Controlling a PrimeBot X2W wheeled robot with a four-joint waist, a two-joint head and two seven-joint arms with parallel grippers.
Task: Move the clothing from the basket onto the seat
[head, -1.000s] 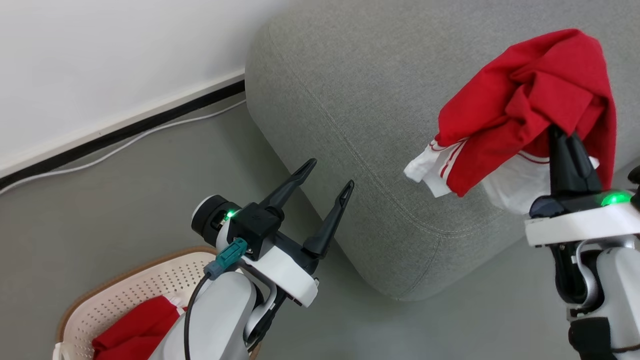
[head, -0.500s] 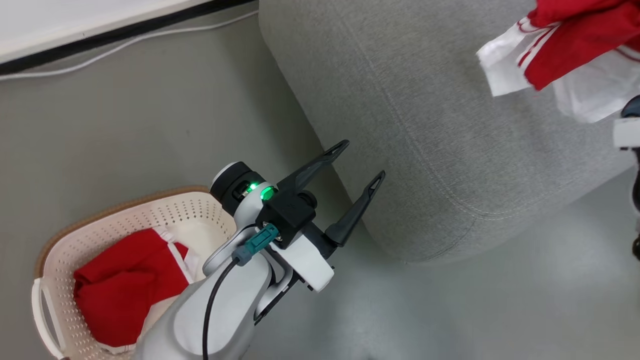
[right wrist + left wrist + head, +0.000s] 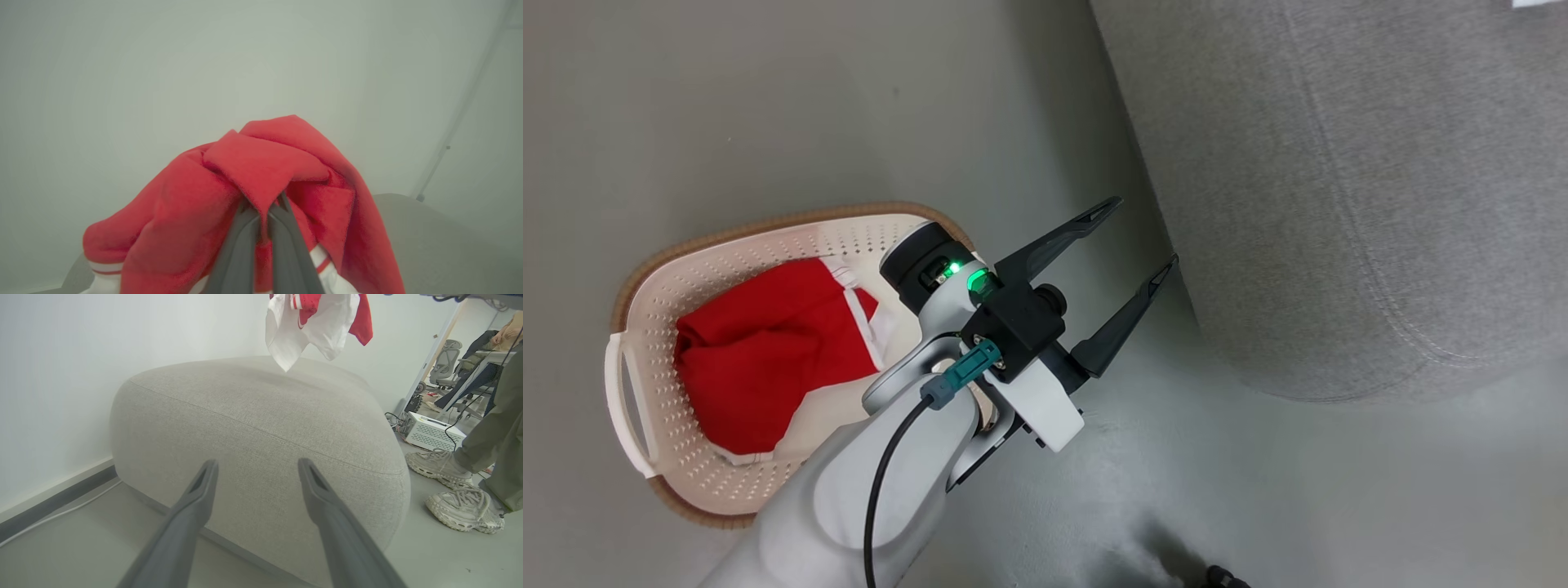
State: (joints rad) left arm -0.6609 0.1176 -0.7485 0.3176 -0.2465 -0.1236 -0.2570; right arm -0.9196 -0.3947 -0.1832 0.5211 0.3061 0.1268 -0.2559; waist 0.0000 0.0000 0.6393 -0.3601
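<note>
one garment [image 3: 261, 163] pinched by right end effector [image 3: 263, 209]

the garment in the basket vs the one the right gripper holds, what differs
The basket garment lies crumpled in the basket, ungripped; the held garment hangs pinched in the shut right gripper. The basket garment sits low, the held garment high above the seat. Both are red, white-trimmed.
</note>
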